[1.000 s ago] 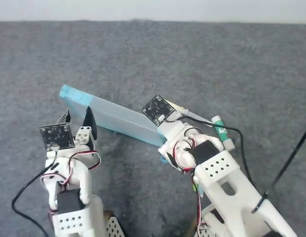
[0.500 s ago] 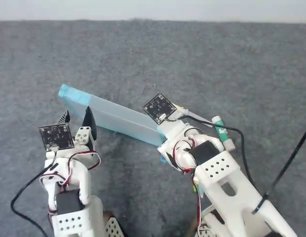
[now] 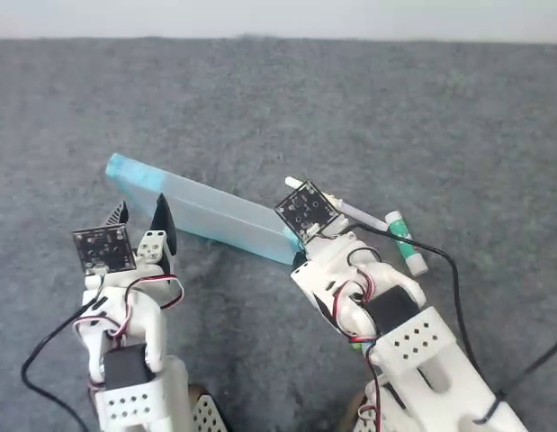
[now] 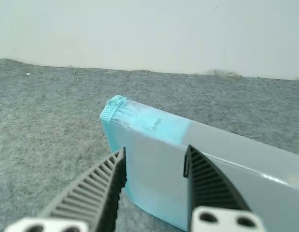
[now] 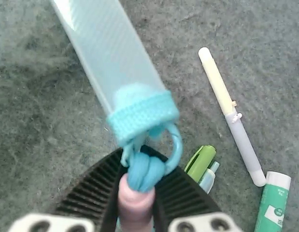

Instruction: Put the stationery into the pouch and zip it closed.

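Pouch (image 3: pixel 202 211) (image 4: pixel 188 159) (image 5: pixel 106 53). Lay slantwise on the grey carpet (image 3: pixel 395 108), long, pale blue and see-through, running from far left to near right. Ended on the right in a woven blue band (image 5: pixel 139 116) with a ring (image 5: pixel 177 145) and a knotted zip cord (image 5: pixel 142 175) hanging from it. Was held by that zip cord in the right gripper (image 5: pixel 137 169), clamped tight on the knot, with a pink piece showing between the jaws just behind it. Was met at the left end by the left gripper (image 3: pixel 141 218) (image 4: pixel 154 154), part open on the near side and gripping nothing; hard to tell whether touching the pouch or just short of it.

Had the stationery lying loose on the carpet to the right, outside the pouch. First a pen (image 3: pixel 345 209) (image 5: pixel 226 111), cream barrel and grey cap, just right of the band and apart from it. Then a green and white glue stick (image 3: pixel 406 241) (image 5: pixel 272 203), farther right, near the capped end of the pen. Last a green marker (image 5: pixel 200 159), nearest the right gripper, just beside one jaw.
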